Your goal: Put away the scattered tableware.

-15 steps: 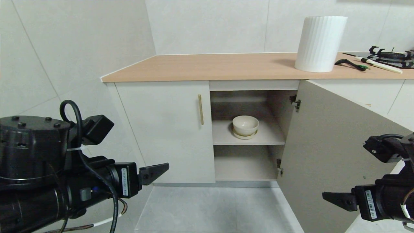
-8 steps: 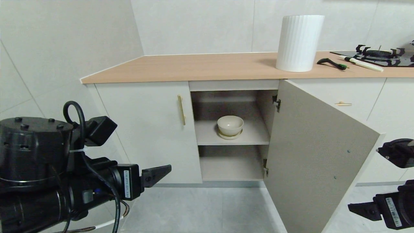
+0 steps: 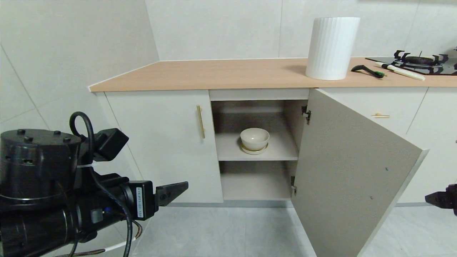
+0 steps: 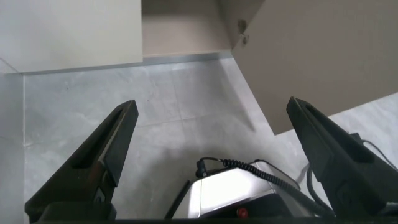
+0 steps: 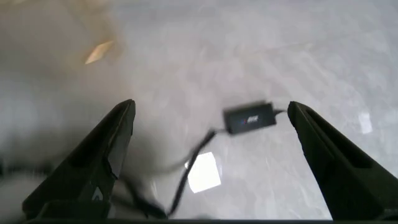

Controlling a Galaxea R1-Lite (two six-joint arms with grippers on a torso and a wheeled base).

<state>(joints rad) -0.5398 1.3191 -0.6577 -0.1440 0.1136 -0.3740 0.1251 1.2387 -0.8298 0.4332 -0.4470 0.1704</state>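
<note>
We see a pale bowl (image 3: 254, 138) sitting on a small plate (image 3: 252, 150). They rest on the top shelf (image 3: 280, 151) inside the cupboard (image 3: 160, 142), under the bench (image 3: 214, 75). The cupboard door (image 3: 350, 167) hangs wide open on the right side.

Our left tool (image 4: 212, 106) is low down, off to the left of the open cupboard and well apart from the bowl. Its two fingers are spread wide and it holds nothing. We see the floor (image 4: 161, 106) between them.

Our right tool (image 5: 211, 107) is low at the far right, past the open door. The door stands between it and the bowl, so it is well apart from the bowl too. Its fingers are spread wide as well, with nothing in them.

A tall white ribbed pot (image 3: 332, 48) stands on the bench.
</note>
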